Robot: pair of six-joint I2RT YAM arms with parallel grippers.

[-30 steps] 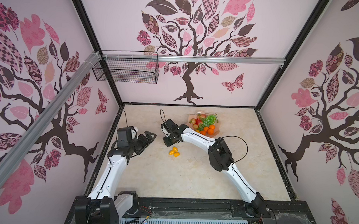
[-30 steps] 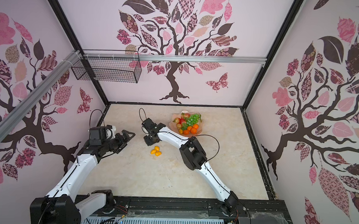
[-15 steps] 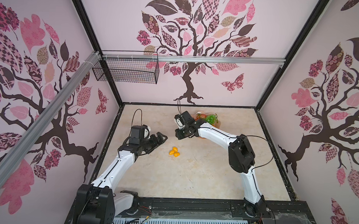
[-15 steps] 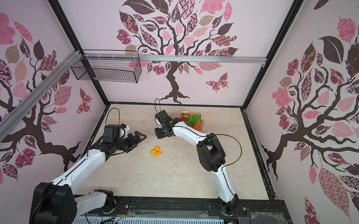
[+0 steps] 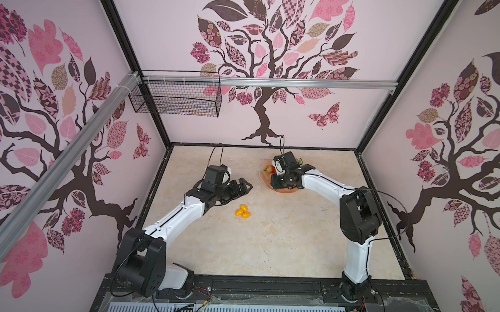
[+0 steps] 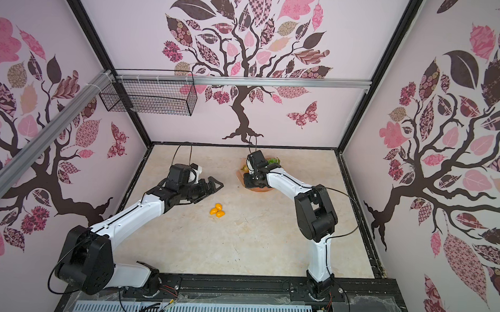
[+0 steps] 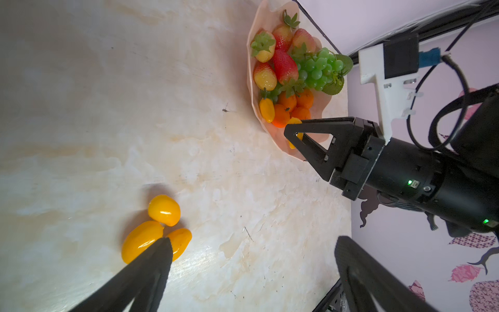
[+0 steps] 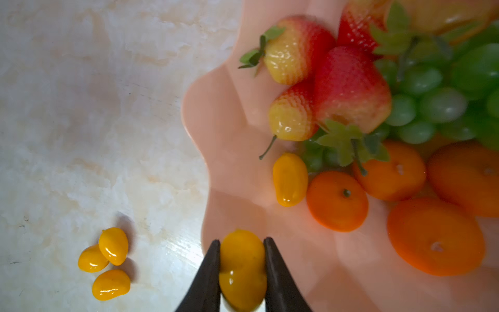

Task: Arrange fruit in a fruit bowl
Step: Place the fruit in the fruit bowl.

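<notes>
My right gripper (image 8: 241,240) is shut on a small yellow tomato (image 8: 243,270), just over the near rim of the peach-pink fruit bowl (image 8: 224,113). In the bowl lie strawberries (image 8: 348,89), a green grape bunch (image 8: 432,102), tangerines (image 8: 337,201) and one yellow tomato (image 8: 290,179). Three more yellow tomatoes (image 5: 243,211) sit together on the table, left of the bowl (image 5: 285,190). My left gripper (image 7: 253,243) is open and empty above the table, with one finger (image 7: 159,259) in front of those tomatoes (image 7: 162,210). In both top views the right arm hides most of the bowl.
A black wire basket (image 5: 176,97) hangs from the rail at the back left, high above the table. Patterned walls close in the table on three sides. The black base rail (image 5: 266,287) runs along the front edge.
My right arm has swung from beside the loose tomatoes back over the bowl, carrying one tomato. My left arm has reached further in towards the loose tomatoes.
</notes>
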